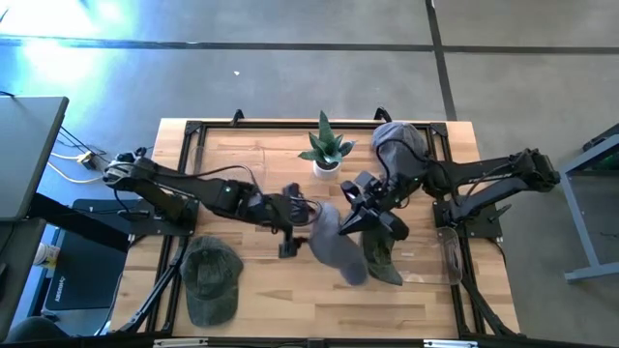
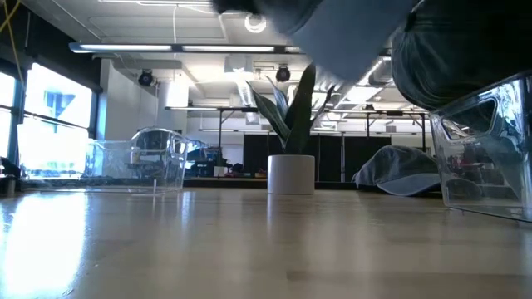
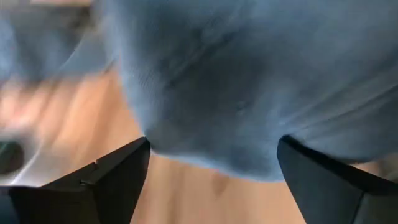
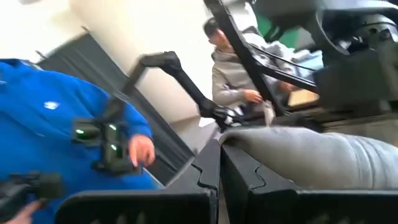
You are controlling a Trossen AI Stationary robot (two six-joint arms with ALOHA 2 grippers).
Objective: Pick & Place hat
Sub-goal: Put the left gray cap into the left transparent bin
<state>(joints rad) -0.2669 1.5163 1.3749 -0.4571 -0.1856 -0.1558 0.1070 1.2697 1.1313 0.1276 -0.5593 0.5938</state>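
Wooden tabletop with a black frame along its edges carries everything, both dark arms reaching in toward its middle. Near the centre, a soft blue-grey fabric hat hangs lifted off the wood from the right hand, whose fingers are pressed together on the hat's edge; the right wrist view shows the grey cloth pinched between the two closed fingers. Just beside it, the left hand has its fingers spread wide apart, and its wrist view shows the blue-grey cloth filling the space ahead of the two separated fingers, not gripped by them. A dark green cap lies flat on the near-left part of the tabletop, and another grey hat rests at the far right corner. A small green plant in a white pot stands upright at the far middle edge. Clear plastic containers sit at the sides in the low view.
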